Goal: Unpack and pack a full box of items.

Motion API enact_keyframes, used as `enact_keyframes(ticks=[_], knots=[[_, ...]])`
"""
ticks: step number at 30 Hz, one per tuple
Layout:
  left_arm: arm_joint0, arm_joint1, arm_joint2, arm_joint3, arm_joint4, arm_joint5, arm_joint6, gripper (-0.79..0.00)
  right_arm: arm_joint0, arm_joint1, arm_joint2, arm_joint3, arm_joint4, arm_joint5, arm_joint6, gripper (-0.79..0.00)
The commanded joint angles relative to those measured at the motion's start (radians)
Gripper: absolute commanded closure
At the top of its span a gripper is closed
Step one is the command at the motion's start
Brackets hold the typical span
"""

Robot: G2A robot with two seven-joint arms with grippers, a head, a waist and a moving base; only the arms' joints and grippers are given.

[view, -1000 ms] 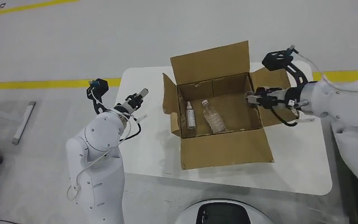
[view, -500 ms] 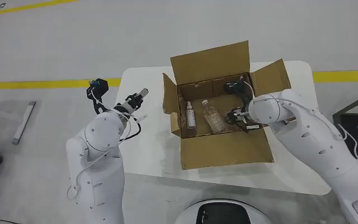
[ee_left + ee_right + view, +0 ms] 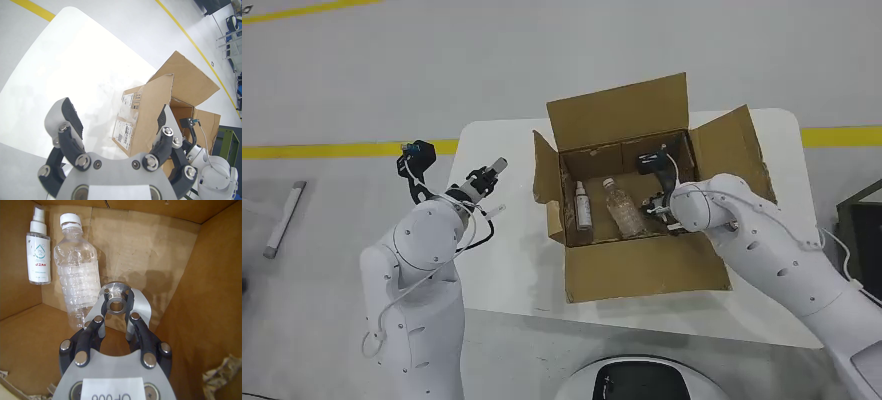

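— what is the setting?
— a grey floor with a yellow line [image 3: 342, 150] across it, and a white table [image 3: 502, 270] with rounded corners. an open cardboard box [image 3: 642, 268] stands on the table, flaps spread outward.

— what lies inside the box?
— a small spray bottle [image 3: 38, 256] lies flat next to one side wall, and a clear plastic water bottle [image 3: 77, 275] with a white cap lies just beside it, both on the box floor with caps pointing the same way.

— and the right arm?
— the right gripper [image 3: 116, 306] is down inside the box, its fingers clamped on a round metal flange [image 3: 115, 294] with a centre bore and bolt holes. the flange sits close to the base end of the water bottle. whether it touches the cardboard floor cannot be told.

— the left arm?
— the left gripper [image 3: 117, 111] hangs over the table's left part, apart from the box, its fingers spread wide with nothing between the black pads [image 3: 72, 115].
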Motion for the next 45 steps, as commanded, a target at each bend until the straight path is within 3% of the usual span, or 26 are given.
enact_keyframes(ticks=[1, 3, 5, 8, 9, 10, 12, 13, 15, 18, 19, 20, 23, 25, 31, 36, 39, 45], knots=[[0.0, 0.0, 0.0, 0.0, 0.0, 0.0, 0.0, -0.785, 0.01, -0.008, -0.01, 0.025, 0.001, 0.012, -0.003, -0.092], [0.0, 0.0, 0.0, 0.0, 0.0, 0.0, 0.0, -0.785, 0.022, -0.016, -0.016, 0.045, 0.008, 0.009, -0.007, -0.169], [0.0, 0.0, 0.0, 0.0, 0.0, 0.0, 0.0, -0.785, 0.03, -0.022, -0.019, 0.06, 0.015, 0.007, -0.008, -0.311], [0.0, 0.0, 0.0, 0.0, 0.0, 0.0, 0.0, -0.785, 0.042, -0.027, -0.008, 0.064, 0.036, -0.003, -0.001, -0.409], [0.0, 0.0, 0.0, 0.0, 0.0, 0.0, 0.0, -0.785, 0.045, -0.027, -0.002, 0.06, 0.038, -0.008, 0.001, -0.545], [0.0, 0.0, 0.0, 0.0, 0.0, 0.0, 0.0, -0.785, 0.046, -0.026, 0.006, 0.053, 0.043, -0.013, 0.005, -0.603], [0.0, 0.0, 0.0, 0.0, 0.0, 0.0, 0.0, -0.785, 0.047, -0.023, 0.028, 0.026, 0.049, -0.022, 0.018, -0.603], [0.0, 0.0, 0.0, 0.0, 0.0, 0.0, 0.0, -0.785, 0.046, -0.019, 0.047, 0.004, 0.057, -0.025, 0.022, -0.6], [0.0, 0.0, 0.0, 0.0, 0.0, 0.0, 0.0, -0.785, 0.033, -0.004, 0.129, -0.086, 0.083, -0.026, 0.009, -0.369], [0.0, 0.0, 0.0, 0.0, 0.0, 0.0, 0.0, -0.785, -0.005, 0.026, 0.292, -0.226, 0.125, -0.023, 0.015, -0.154], [0.0, 0.0, 0.0, 0.0, 0.0, 0.0, 0.0, -0.785, -0.026, 0.039, 0.365, -0.282, 0.129, -0.018, 0.017, -0.046], [0.0, 0.0, 0.0, 0.0, 0.0, 0.0, 0.0, -0.785, -0.052, 0.051, 0.442, -0.333, 0.131, -0.013, 0.017, -0.006], [0.0, 0.0, 0.0, 0.0, 0.0, 0.0, 0.0, -0.785, -0.141, 0.085, 0.689, -0.44, 0.158, -0.013, 0.04, 0.0], [0.0, 0.0, 0.0, 0.0, 0.0, 0.0, 0.0, -0.785, -0.181, 0.097, 0.797, -0.451, 0.177, -0.025, 0.046, 0.0], [0.0, 0.0, 0.0, 0.0, 0.0, 0.0, 0.0, -0.785, -0.305, 0.118, 1.042, -0.315, 0.24, -0.035, 0.014, 0.0], [0.0, 0.0, 0.0, 0.0, 0.0, 0.0, 0.0, -0.785, -0.34, 0.111, 1.004, -0.129, 0.39, -0.066, 0.022, 0.0], [0.0, 0.0, 0.0, 0.0, 0.0, 0.0, 0.0, -0.785, -0.317, 0.099, 0.954, -0.042, 0.558, -0.106, 0.049, 0.0], [0.0, 0.0, 0.0, 0.0, 0.0, 0.0, 0.0, -0.785, -0.256, 0.086, 0.857, 0.008, 0.775, -0.193, 0.153, 0.0]])
